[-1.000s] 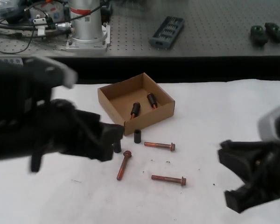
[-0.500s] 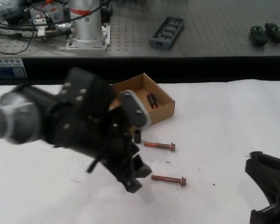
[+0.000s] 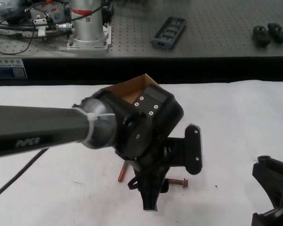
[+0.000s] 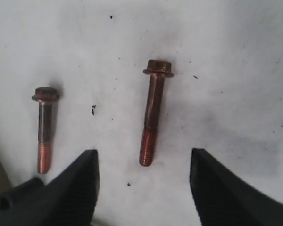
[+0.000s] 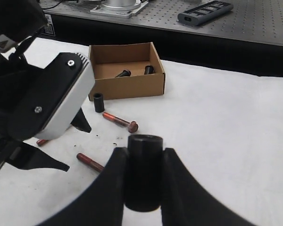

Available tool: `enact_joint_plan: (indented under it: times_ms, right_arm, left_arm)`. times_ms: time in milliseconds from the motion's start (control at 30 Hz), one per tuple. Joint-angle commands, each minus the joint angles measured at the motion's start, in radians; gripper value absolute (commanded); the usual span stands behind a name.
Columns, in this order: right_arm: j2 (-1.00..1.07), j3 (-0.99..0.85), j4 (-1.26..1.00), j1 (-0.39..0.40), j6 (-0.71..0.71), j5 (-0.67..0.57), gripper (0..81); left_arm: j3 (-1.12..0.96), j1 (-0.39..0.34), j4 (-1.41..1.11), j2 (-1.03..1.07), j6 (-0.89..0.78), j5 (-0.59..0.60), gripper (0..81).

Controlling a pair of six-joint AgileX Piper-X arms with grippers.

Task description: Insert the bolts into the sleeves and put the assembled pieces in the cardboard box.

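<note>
My left gripper (image 4: 144, 162) hangs open just above the white cloth, and a copper bolt (image 4: 152, 113) lies flat between its fingers (image 4: 80, 186). A second bolt (image 4: 43, 127) lies beside it, with a loose black sleeve (image 4: 14, 200) close by. In the high view the left gripper (image 3: 172, 176) straddles that bolt's shank. My right gripper (image 5: 144, 155) is shut on an upright black sleeve (image 5: 144, 174) near the front right of the bench. The cardboard box (image 5: 127, 87) holds two assembled pieces (image 5: 124, 73).
The left arm (image 3: 132, 127) covers most of the box (image 3: 132, 90) in the high view. A third bolt (image 5: 120, 121) and a standing sleeve (image 5: 99, 101) lie in front of the box. A raised metal table with gear runs along the back. White cloth stretches to the right.
The left arm has swung rightward and forward from the left side to hover over the bolts. The right gripper has sunk toward the lower right corner of the high view.
</note>
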Motion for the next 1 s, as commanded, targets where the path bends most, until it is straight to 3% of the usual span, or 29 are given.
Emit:
enact_joint_plan:
  times_ms: [0,133,300,967]
  right_arm:
    - [-0.009,-0.004,-0.011,0.003,-0.007,0.009,5.8]
    - [-0.009,-0.004,-0.011,0.003,-0.007,0.009,5.8]
    - [-0.009,-0.004,-0.011,0.003,-0.018,0.009,5.8]
    - [-0.009,-0.004,0.005,0.003,-0.030,0.048,5.8]
  left_arm:
    - [-0.037,-0.003,-0.004,0.012,0.022,0.000,42.0]
    - [-0.084,-0.003,-0.002,0.055,0.004,0.013,41.2]
    - [-0.133,-0.004,0.038,0.110,-0.012,0.051,33.0]
    - [-0.152,-0.011,0.046,0.222,-0.101,0.118,32.1]
